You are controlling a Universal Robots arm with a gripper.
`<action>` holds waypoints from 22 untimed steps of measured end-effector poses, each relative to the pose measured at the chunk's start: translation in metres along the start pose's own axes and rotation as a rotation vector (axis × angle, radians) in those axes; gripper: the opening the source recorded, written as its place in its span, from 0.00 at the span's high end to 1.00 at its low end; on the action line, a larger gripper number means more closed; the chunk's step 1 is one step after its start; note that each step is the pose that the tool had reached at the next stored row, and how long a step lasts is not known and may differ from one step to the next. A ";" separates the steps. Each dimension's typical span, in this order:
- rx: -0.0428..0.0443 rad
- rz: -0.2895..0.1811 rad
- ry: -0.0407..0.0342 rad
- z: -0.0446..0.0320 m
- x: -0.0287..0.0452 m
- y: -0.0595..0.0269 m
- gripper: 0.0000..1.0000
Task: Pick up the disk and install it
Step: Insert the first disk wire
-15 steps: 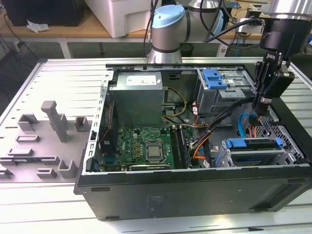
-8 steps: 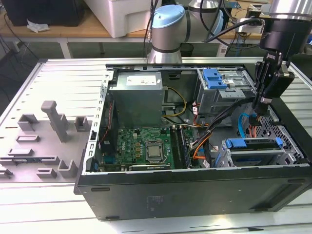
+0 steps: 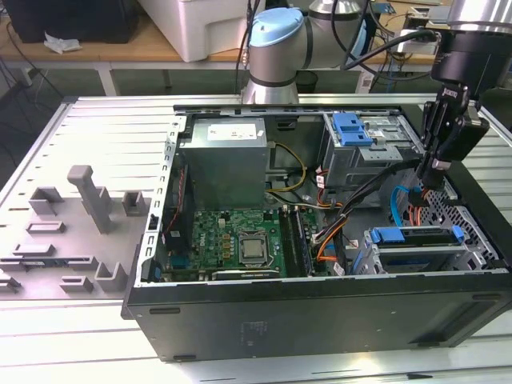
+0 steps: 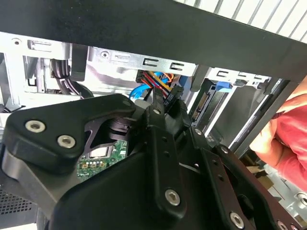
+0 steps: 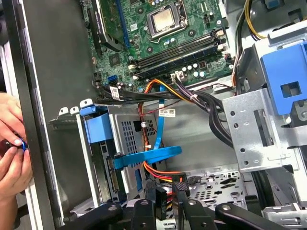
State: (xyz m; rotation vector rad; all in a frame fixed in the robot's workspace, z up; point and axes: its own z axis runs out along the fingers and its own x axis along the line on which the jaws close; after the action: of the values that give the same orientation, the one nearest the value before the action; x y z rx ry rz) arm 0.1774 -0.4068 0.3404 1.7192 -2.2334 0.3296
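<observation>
The disk (image 3: 412, 235), edged by its blue carrier rail, sits in the metal drive cage (image 3: 376, 258) at the case's front corner on the exterior view's right. In the first wrist view the disk (image 5: 102, 155) stands on edge in that cage, with a blue flat cable (image 5: 148, 156) running to its end. My gripper (image 3: 430, 178) hangs just behind the cage, inside the case. In both wrist views its fingers are closed on a black cable plug (image 5: 179, 185) with orange and red wires (image 4: 169, 97).
The open computer case (image 3: 320, 312) holds a motherboard (image 3: 232, 240), a grey power-supply box (image 3: 224, 164) and a second cage with a blue latch (image 3: 352, 128). A person's hands (image 5: 10, 148) hold a small object beyond the case's outer wall. Grey fixtures (image 3: 92, 200) stand on the table.
</observation>
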 end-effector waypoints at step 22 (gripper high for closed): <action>0.0006 0.000 0.0023 0.0014 0.0008 0.0048 0.81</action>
State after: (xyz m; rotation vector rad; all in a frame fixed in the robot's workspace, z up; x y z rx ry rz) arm 0.1724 -0.4068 0.3394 1.7182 -2.2319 0.3321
